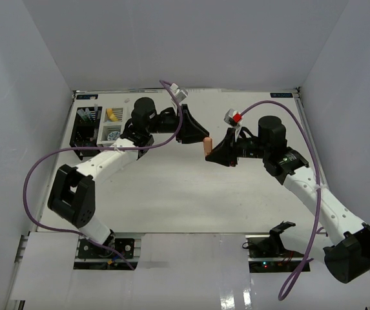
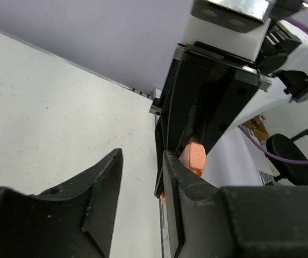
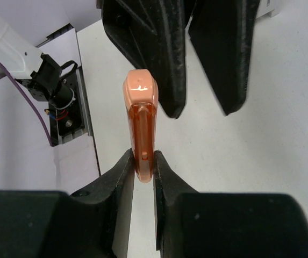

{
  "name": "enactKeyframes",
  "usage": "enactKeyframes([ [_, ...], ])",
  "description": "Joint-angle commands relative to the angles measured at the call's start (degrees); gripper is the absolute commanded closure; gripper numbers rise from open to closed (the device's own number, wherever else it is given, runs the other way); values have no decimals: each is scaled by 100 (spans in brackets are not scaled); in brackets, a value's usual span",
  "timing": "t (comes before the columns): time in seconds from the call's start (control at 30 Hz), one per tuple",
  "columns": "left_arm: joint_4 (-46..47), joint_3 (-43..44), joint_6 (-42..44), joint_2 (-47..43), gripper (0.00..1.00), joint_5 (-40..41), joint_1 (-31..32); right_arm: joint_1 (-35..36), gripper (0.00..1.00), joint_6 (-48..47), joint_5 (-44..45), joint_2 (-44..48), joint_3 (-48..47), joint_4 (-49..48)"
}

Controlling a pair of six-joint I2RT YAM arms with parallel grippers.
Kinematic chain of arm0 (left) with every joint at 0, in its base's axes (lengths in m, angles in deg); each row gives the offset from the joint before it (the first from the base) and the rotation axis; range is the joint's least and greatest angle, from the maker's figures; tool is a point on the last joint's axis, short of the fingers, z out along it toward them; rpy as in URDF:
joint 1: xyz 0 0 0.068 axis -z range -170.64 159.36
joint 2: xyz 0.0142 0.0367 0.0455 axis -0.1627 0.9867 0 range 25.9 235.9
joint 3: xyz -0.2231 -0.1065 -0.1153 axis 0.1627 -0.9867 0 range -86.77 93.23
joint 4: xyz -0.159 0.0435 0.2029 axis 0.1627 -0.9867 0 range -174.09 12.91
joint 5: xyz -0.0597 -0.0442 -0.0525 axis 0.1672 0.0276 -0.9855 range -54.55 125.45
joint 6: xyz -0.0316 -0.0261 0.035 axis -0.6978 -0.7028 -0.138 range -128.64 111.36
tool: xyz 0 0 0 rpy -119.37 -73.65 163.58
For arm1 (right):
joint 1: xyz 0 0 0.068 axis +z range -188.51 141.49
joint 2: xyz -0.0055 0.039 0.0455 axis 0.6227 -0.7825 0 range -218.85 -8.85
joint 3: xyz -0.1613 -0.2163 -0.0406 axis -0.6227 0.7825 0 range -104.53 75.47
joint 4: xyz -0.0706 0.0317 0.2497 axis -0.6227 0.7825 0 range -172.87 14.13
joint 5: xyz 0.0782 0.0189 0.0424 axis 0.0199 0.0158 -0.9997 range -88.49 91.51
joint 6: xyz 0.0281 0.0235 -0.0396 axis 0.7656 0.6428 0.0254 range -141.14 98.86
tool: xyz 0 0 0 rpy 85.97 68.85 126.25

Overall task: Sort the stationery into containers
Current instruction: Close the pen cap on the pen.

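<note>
1. Right gripper (image 3: 143,164), closest in its wrist view, pinches the orange marker (image 3: 139,115) by its tail, mid-bench.
2. Left wrist view: my left gripper (image 2: 141,166) gapes wide, marker outside the gap. I'd centre before closing.
3. Top view: white organizer (image 1: 101,132) and black organizer (image 1: 75,135) wait, far-left corner.

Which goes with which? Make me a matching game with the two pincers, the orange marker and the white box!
Things:
1. left pincer
2. right pincer
3. orange marker
4. white box

States or places:
a. pinched at one end, the other end sticking out
b. standing at the far left
c. open, gripping nothing
d. shut on something

Pairs: 1-c, 2-d, 3-a, 4-b
</note>
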Motion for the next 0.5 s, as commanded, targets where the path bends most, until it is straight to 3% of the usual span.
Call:
enactKeyframes([
  [0.0,-1287,440,872,-565,52,902,-66,-22,92,-271,49,70,-184,223],
  [0.1,-2220,704,1619,-864,48,1590,-162,-22,92,-272,49,166,-43,374],
  [0.27,-3364,1055,2685,-1137,41,1505,-224,-22,92,-544,268,280,27,673],
  [0.47,-3543,1240,2291,-1102,38,1383,-224,-22,92,-799,463,298,10,577],
])
